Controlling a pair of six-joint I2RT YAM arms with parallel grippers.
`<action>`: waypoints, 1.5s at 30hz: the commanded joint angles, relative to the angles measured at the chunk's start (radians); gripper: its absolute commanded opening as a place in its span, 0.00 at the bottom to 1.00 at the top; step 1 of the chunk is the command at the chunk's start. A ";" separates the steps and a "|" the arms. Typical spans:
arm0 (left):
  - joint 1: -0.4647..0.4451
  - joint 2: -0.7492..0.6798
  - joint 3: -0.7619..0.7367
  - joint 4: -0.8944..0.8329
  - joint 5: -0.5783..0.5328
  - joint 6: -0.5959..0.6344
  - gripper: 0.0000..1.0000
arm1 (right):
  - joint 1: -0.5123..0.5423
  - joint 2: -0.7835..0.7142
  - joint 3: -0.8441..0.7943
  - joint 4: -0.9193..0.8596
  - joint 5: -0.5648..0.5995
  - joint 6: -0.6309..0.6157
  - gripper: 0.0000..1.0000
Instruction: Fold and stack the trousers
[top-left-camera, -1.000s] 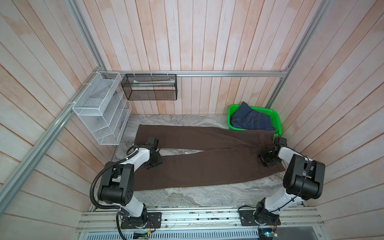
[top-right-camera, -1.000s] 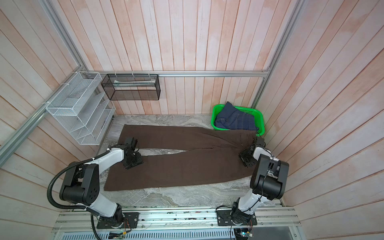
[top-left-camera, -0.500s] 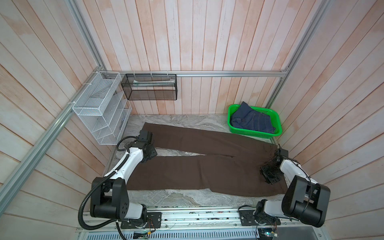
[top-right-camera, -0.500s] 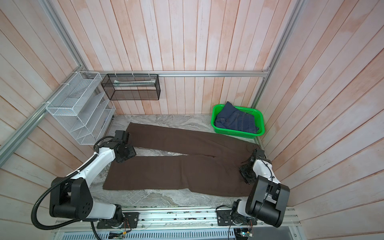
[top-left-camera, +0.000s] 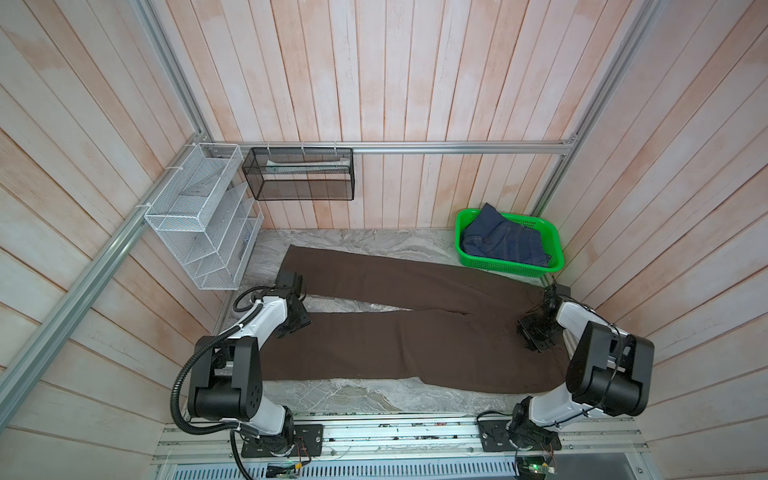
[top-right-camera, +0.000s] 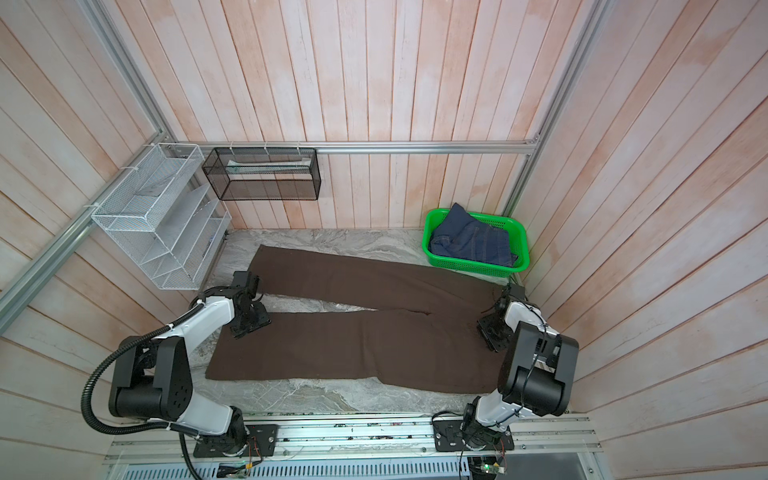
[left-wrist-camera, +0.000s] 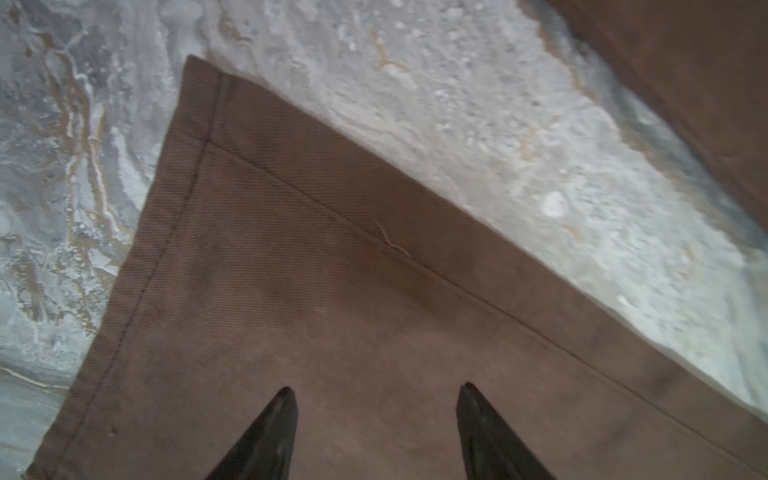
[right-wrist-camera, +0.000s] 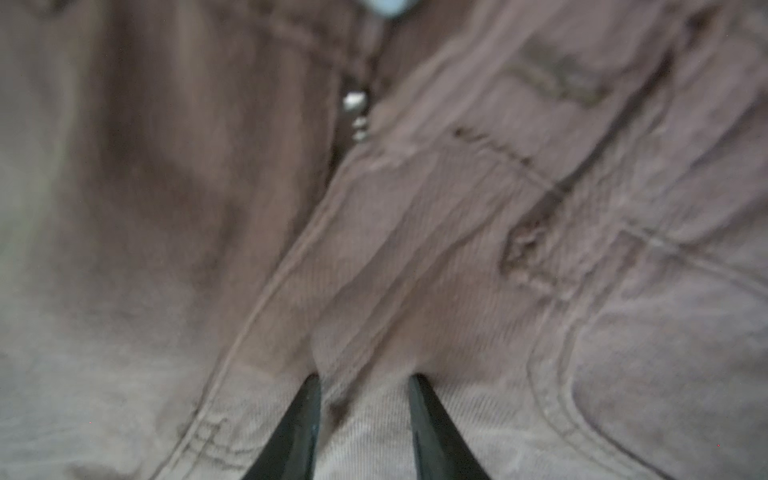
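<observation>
Your left gripper (left-wrist-camera: 376, 390) is over the lower cuff, jaws spread, empty. Your right gripper (right-wrist-camera: 365, 380) is part open over the fabric by the fly. Mid-frame, the trousers (top-left-camera: 395, 345) lie flat.

right wrist | trousers (right-wrist-camera: 415, 249) fill view, blurred; end effector (right-wrist-camera: 365, 378) fingertips (right-wrist-camera: 303, 415) stand apart on the fabric

Nothing legible shows in any view. The trousers (top-left-camera: 415, 345) carry no readable tag or print. The green basket (top-left-camera: 498, 267) at 1 o'clock on the worktop (top-left-camera: 374, 395) and the jeans (top-left-camera: 505, 241) in it bear no marking that can be made out.
</observation>
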 joint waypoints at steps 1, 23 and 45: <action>0.048 0.024 0.004 0.045 -0.047 0.014 0.64 | -0.073 0.035 -0.075 0.019 0.068 -0.026 0.39; -0.070 0.148 0.413 -0.041 -0.040 0.049 0.63 | -0.021 -0.035 0.083 -0.017 -0.011 -0.117 0.40; 0.055 0.549 0.521 0.015 -0.077 0.112 0.58 | -0.020 0.087 0.159 0.089 -0.159 -0.171 0.40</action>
